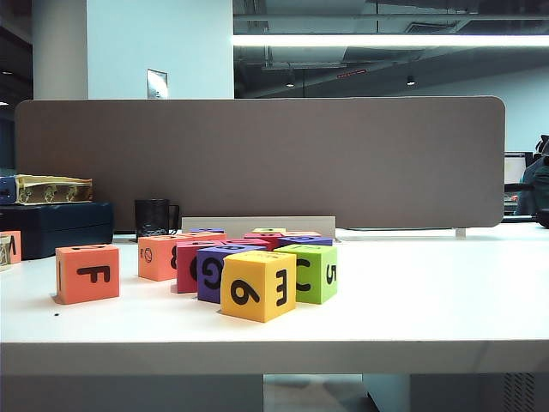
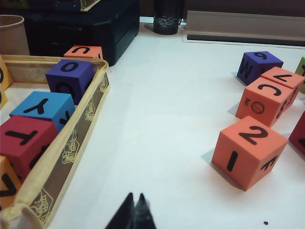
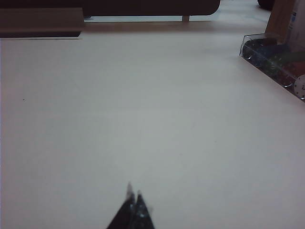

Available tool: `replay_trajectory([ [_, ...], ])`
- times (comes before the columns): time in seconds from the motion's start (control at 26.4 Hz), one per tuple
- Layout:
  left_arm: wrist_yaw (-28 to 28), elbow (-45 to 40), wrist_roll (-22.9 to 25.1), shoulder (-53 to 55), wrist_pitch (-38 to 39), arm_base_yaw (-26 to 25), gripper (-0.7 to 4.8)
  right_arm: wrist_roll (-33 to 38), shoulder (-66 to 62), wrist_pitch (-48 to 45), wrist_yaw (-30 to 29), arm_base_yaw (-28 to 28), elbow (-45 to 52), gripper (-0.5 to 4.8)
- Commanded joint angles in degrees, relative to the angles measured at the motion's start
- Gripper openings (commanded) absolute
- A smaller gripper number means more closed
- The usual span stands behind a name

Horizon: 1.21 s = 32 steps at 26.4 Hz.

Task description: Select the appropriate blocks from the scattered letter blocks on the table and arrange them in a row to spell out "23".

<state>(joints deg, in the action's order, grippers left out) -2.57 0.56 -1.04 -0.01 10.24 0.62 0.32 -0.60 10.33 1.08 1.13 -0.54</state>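
Observation:
The scattered letter blocks cluster left of centre on the white table. An orange block stands apart at the left, showing "F"; the left wrist view shows its "2" top and "I" side. In front sit a yellow "6" block, a purple block and a lime green "C"/"5" block. Another lime green top peeks out behind them, its faces hidden. My left gripper hangs shut and empty, short of the orange "2" block. My right gripper is shut over bare table.
A cloth-edged tray with several more cubes lies beside the left gripper. Behind it stand a dark blue case and a black mesh cup. A grey partition closes the back. A clear box of chips sits far right.

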Motion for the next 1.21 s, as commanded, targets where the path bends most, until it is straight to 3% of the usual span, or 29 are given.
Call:
replay_trajectory([
  [0.04, 0.22, 0.04, 0.20, 0.00, 0.46, 0.07, -0.05, -0.07, 0.63, -1.16, 0.15, -0.02, -0.22, -0.01],
  [0.64, 0.24, 0.04, 0.15, 0.00, 0.48, 0.07, -0.05, 1.79, 0.61, -5.40, 0.31, -0.02, -5.03, -0.01],
  [1.21, 0.24, 0.04, -2.84, 0.00, 0.48, 0.07, -0.06, 1.79, 0.44, 12.09, -0.28, -0.11, -23.10, -0.01],
])
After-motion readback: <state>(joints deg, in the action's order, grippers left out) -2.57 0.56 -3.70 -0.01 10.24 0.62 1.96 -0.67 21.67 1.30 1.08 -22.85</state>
